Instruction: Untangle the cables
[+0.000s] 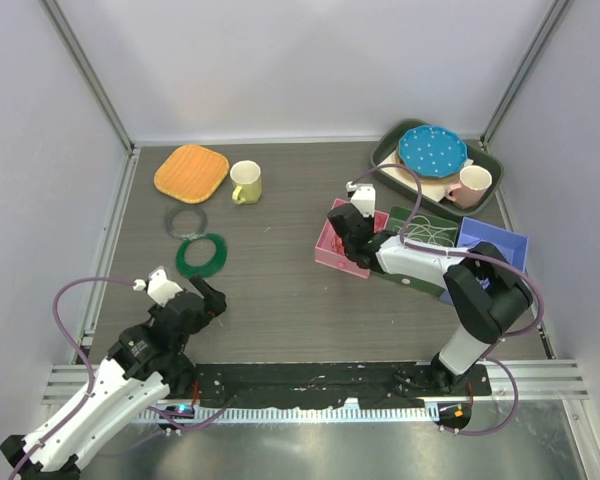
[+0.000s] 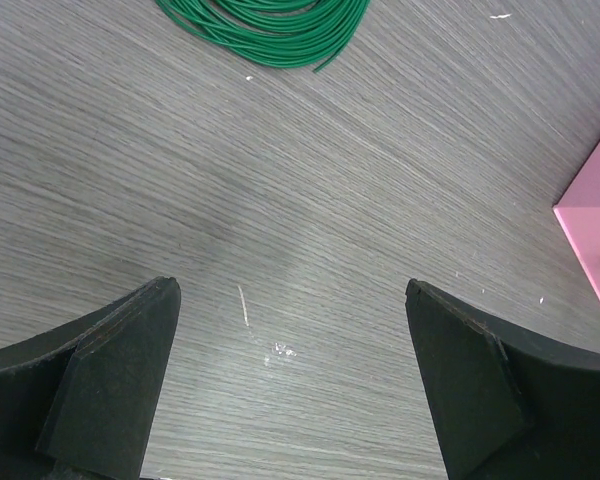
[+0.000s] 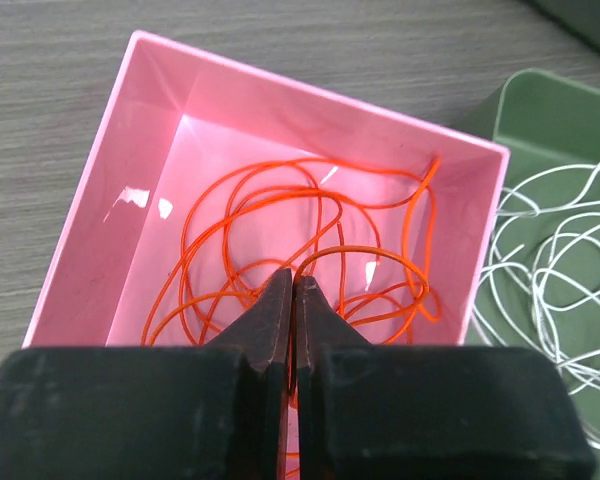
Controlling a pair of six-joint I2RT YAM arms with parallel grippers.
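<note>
Black fingers [image 3: 265,330] of the right tool [image 3: 293,285] fill the bottom of the right wrist view, pressed flat together with no gap. Their tips are above a pink box [image 3: 180,80], over a loose tangle of orange cables [image 3: 280,220] lying on the box floor. Whether a strand is pinched between the tips cannot be told. Just beside the pink box, on its right in this view, stands a green bin [image 3: 520,110] holding thin white cables [image 3: 560,260] in overlapping loops.

From above, the right arm reaches across to the pink box from the near right corner. A blue bin [image 1: 495,240] stands next to the green one.

On the other side, the left tool [image 2: 290,370] hangs released, its two dark fingers [image 2: 110,380] spread wide over bare grey wood-grain tabletop [image 2: 330,200] with nothing between them. Ahead of it lies a neatly wound green ring [image 2: 270,25]. A corner of the pink box shows at the right edge of the left wrist view, well apart from the fingers.

Farther back on the left side are a smaller grey ring [image 1: 186,219], a yellow mug [image 1: 246,182] and an orange pad [image 1: 191,172].
</note>
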